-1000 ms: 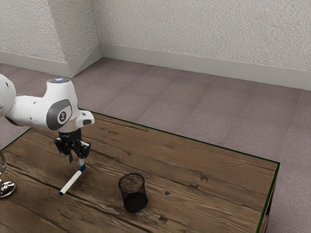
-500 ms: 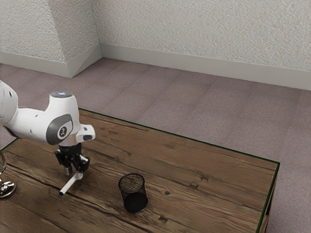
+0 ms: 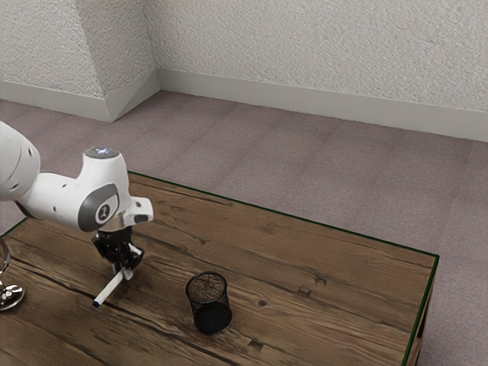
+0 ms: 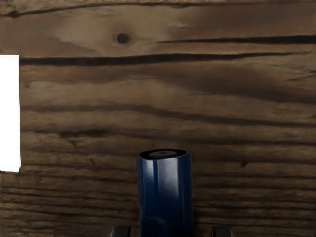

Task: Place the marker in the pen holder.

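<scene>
Jaws stand parted low over counter (image 3: 320, 267), marker (image 3: 109, 290) between them at its blue cap (image 4: 165, 202), gap either side, pen holder (image 3: 211, 316) well apart from them; off-centre closing could skew it, an end-heavy grip let it pivot on lifting.

a slim marker (image 3: 109, 290), white-barrelled and blue-capped, with a dark blue tail end, is seen slantwise, well apart from the pen holder (image 3: 212, 314), toward the exterior view's left. the pen holder is made of black mesh, round, open-topped and stood upright.
</scene>
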Available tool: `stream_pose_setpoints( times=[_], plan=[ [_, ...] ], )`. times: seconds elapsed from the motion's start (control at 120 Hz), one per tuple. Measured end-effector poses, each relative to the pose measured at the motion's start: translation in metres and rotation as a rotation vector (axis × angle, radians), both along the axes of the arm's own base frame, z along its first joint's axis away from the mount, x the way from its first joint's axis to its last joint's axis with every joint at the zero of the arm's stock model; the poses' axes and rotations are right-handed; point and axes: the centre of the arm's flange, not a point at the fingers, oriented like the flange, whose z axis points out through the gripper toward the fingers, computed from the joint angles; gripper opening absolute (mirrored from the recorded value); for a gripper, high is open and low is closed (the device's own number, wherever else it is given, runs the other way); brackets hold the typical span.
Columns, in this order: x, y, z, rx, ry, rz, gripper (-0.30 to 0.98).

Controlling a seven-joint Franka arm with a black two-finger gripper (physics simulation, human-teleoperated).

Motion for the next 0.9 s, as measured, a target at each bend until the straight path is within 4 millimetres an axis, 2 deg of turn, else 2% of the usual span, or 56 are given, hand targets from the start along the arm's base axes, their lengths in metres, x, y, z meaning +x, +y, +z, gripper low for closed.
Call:
stream_pose_setpoints(
  times=[0.2, 0.267, 0.317, 0.367, 0.458, 0.575, 0.642, 0.733, 0.9],
  plan=[
    [0.001, 0.006, 0.006, 0.008, -0.018, 0.022, -0.06],
    [0.004, 0.004, 0.022, -0.003, -0.054, 0.021, -0.07],
    [0.007, -0.005, 0.04, -0.016, -0.091, 0.006, -0.08],
    [0.012, -0.025, 0.07, -0.039, -0.15, -0.029, -0.09],
    [0.015, -0.071, 0.123, -0.075, -0.253, -0.128, -0.1],
    [0.007, -0.16, 0.155, -0.117, -0.31, -0.293, -0.1],
    [-0.001, -0.195, 0.172, -0.14, -0.34, -0.355, -0.1],
    [-0.008, -0.222, 0.184, -0.154, -0.363, -0.392, -0.1],
    [-0.009, -0.255, 0.171, -0.157, -0.394, -0.416, -0.1]
  ],
)
